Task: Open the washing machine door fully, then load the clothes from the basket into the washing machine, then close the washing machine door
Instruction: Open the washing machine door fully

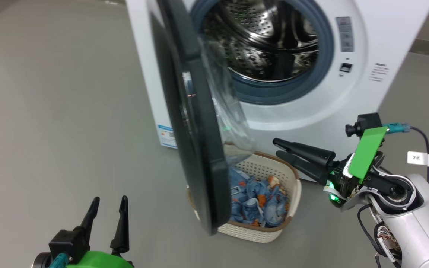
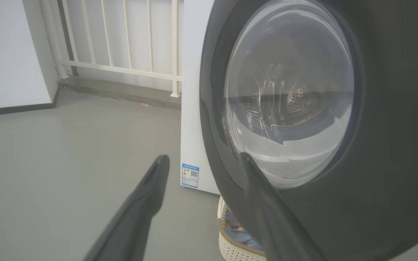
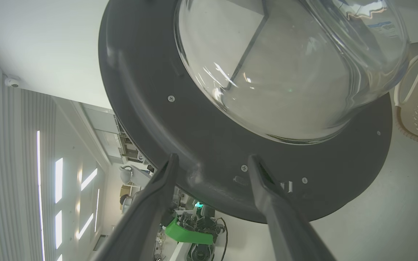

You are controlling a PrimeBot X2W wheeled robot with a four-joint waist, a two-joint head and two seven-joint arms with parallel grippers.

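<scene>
- Left gripper [image 1: 110, 199] sat nearest my head camera, at the lower left, its two dark fingers upright and spread wide with nothing between them.
- Looking along those fingers from the left wrist, I had the glossy outer face of the washing machine door [image 1: 205, 163] ahead and to the right, and one finger crossed its rim in the picture. From the head view that gripper stood clear of the door, off to its left over the grey floor [image 1: 50, 111].
- The right gripper [image 1: 276, 146] was likewise parted and empty. Its fingers pointed toward the view's left at the door's dark grey inner face, with a gap between tips and door.
- From the right wrist, the bulging glass bowl [image 3: 285, 72] and the inner rim lay just beyond the fingertips.
- The door stood swung out from the machine's left side, nearly edge-on to my head camera, its lower edge hanging in front of the basket's left part.
- The basket [image 1: 294, 178] rested on the floor just in front of the washing machine [image 1: 311, 111]. In the head view its far rim showed just under the right gripper's fingertips, and the clothes [image 1: 259, 203] lay bundled inside it.
- Behind, the steel drum [image 1: 266, 37] was exposed within its blue-grey seal [image 1: 324, 56], and the blue label sticker [image 1: 167, 136] sat at the machine's lower left corner.
</scene>
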